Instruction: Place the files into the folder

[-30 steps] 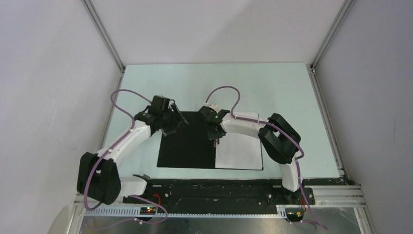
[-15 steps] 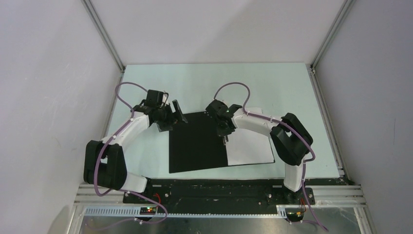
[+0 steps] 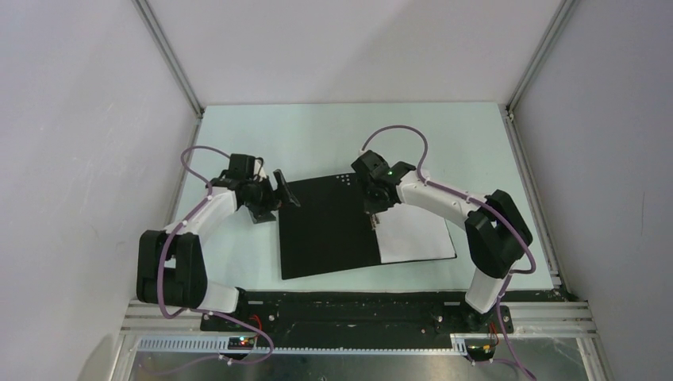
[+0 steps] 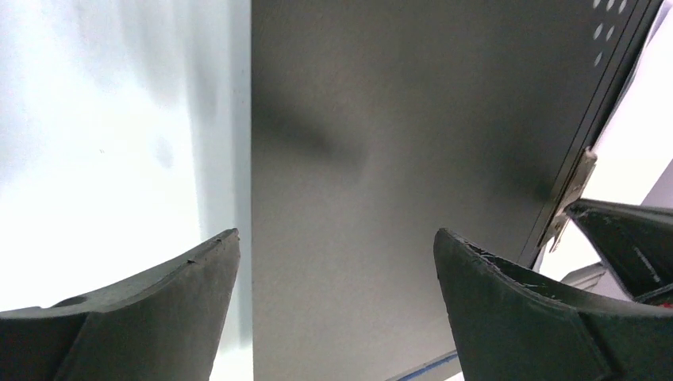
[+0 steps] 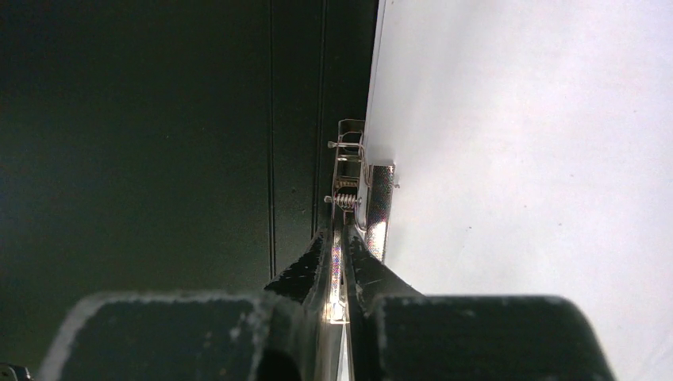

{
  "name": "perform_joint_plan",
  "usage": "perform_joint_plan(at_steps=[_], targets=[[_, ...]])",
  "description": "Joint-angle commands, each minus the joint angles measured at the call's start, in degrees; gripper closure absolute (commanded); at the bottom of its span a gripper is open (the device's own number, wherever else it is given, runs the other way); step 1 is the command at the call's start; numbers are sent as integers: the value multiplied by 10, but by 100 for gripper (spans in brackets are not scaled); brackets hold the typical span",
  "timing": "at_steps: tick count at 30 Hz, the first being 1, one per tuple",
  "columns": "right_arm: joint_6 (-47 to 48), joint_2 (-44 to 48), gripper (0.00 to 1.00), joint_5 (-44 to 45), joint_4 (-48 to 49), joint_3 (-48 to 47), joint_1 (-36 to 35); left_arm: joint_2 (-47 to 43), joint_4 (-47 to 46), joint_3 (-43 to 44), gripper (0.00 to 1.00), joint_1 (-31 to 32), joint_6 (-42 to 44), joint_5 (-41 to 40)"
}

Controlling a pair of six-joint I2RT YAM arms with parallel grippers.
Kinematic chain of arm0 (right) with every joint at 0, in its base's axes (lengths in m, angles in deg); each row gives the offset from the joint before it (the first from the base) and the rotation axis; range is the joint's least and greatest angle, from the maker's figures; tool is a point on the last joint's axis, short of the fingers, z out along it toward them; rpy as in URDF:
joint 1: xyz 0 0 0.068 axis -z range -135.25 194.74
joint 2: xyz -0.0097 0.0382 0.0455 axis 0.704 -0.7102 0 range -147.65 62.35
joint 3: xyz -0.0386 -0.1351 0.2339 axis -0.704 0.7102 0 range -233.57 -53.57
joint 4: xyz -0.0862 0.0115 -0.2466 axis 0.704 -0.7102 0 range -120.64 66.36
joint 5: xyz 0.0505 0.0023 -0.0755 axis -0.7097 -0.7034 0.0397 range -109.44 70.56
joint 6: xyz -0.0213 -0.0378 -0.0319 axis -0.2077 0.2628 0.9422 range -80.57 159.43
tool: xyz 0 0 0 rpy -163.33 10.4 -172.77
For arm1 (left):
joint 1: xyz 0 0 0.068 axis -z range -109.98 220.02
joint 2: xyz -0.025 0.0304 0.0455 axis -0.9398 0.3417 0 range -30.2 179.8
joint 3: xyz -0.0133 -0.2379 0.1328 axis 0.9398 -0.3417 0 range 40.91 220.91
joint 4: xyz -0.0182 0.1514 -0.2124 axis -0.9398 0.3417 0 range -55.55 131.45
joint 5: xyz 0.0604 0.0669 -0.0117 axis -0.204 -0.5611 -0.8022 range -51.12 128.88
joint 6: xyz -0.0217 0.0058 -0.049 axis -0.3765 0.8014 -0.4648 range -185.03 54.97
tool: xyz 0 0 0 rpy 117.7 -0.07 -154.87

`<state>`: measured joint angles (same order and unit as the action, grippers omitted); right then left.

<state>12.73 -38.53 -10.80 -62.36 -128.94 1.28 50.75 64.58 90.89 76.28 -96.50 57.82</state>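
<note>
The folder (image 3: 325, 230) lies open on the table, its black inside up. The white files (image 3: 417, 236) lie on its right half, next to the metal spine clip (image 5: 361, 171). My right gripper (image 3: 374, 220) is shut on the clip's lever, as the right wrist view (image 5: 340, 242) shows, with the files (image 5: 540, 159) to its right and the black flap (image 5: 159, 143) to its left. My left gripper (image 3: 279, 190) is open and empty at the folder's far left corner. In the left wrist view (image 4: 333, 238) its jaws straddle the flap's left edge (image 4: 397, 159).
The pale green table (image 3: 444, 143) is walled by white panels on three sides. Aluminium frame posts (image 3: 171, 59) stand at the back corners. A black rail (image 3: 341, 305) with the arm bases runs along the near edge.
The folder with the files has slid to the right and turned slightly, pulled by my right gripper on the clip. My left arm has drawn back to the left, and its gripper stays open.
</note>
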Motion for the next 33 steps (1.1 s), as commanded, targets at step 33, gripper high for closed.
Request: perform_joint_plan(at_steps=[33], targets=[[-9, 51, 100, -79, 16, -2, 51, -55, -54, -81, 0, 8, -36, 25]])
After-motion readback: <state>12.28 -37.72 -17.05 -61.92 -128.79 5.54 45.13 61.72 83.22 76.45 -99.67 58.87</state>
